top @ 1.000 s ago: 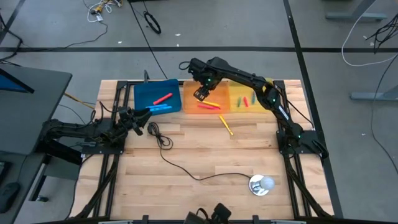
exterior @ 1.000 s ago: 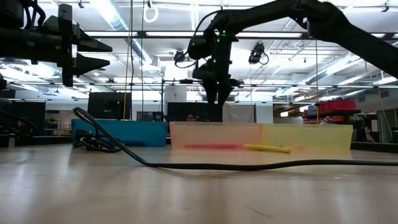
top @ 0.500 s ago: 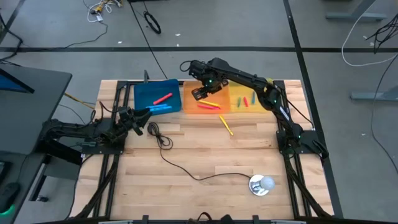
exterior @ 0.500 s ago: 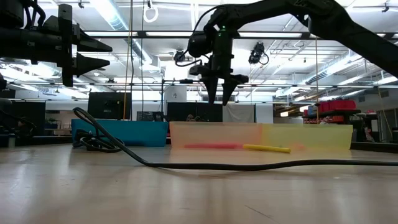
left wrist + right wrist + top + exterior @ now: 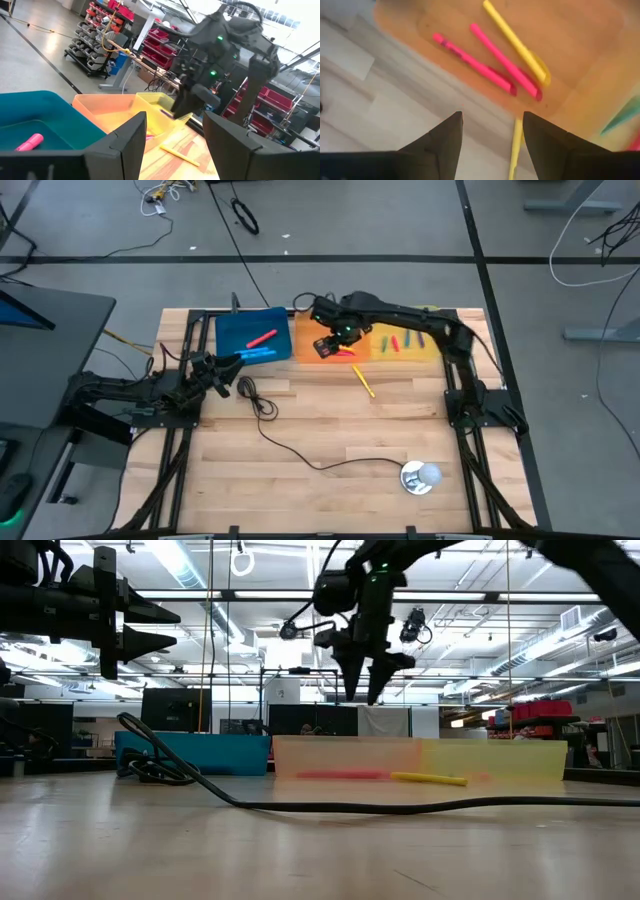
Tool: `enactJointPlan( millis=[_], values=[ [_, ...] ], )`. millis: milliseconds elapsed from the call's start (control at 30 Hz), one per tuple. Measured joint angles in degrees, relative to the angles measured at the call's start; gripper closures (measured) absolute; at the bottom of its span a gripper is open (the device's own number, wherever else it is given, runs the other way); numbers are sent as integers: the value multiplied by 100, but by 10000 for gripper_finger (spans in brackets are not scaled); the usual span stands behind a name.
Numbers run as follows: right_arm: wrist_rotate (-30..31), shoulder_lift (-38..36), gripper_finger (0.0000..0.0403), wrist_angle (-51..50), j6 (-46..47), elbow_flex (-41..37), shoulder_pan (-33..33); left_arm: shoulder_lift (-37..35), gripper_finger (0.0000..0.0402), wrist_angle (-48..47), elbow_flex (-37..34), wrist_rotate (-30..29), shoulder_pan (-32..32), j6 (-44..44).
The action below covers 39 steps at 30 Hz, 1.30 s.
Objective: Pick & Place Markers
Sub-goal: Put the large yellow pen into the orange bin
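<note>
Trailing across the wooden table [image 5: 330, 435] is a thin black cable [image 5: 300, 457], coiled near the left gripper [image 5: 233, 364] and running on to a round silver-white object [image 5: 420, 476] at the near right. In the low view the cable [image 5: 330, 806] loops up in front of the blue tray, hiding part of its left end, then runs flat across the foreground.

Three trays sit in a row along the far edge: a blue tray [image 5: 228, 332], an orange tray [image 5: 305, 340] in the middle, a yellow tray [image 5: 430, 350] on the right. The table is pale planking on a black frame, grey floor around it with loose cables. Beyond the table: strip lights overhead, shelving with red bins [image 5: 165, 37].

Right gripper [image 5: 330, 346] hangs over the orange tray, well clear of its floor in the low view [image 5: 361, 695]. Fingers parted to a moderate gap, nothing between them. Below it in the tray lie two pink markers [image 5: 506, 61] and a yellow marker [image 5: 517, 44], side by side and partly touching at their ends. Another yellow marker [image 5: 363, 381] lies on the bare table just in front of the orange tray, near the gripper but outside the tray. Small green and red markers [image 5: 398, 341] are in the yellow tray.

Left gripper waits raised at the table's left edge, beside the blue tray, fingers apart and empty. A red marker [image 5: 262, 338] and two blue markers [image 5: 258, 354] lie in the blue tray close ahead of it.
</note>
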Motion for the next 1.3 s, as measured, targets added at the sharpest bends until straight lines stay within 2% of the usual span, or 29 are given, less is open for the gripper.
enactJointPlan(
  millis=[233,467,700,1067,1300],
  values=[
    [-40,-948,197,819,466,-1728,196,0,202,0,1,0,1,2],
    [-413,-1299,197,1148,867,-2842,410,-1,202,0,-1,0,-1,0],
    [-412,-1467,197,1377,1170,-3358,650,-2,202,0,1,0,-1,0],
    [-452,-1467,197,1374,1225,-3506,678,-1,202,0,0,0,0,1],
    [-452,-1470,197,1776,1175,-3875,676,-2,202,0,0,0,0,1]
  ],
)
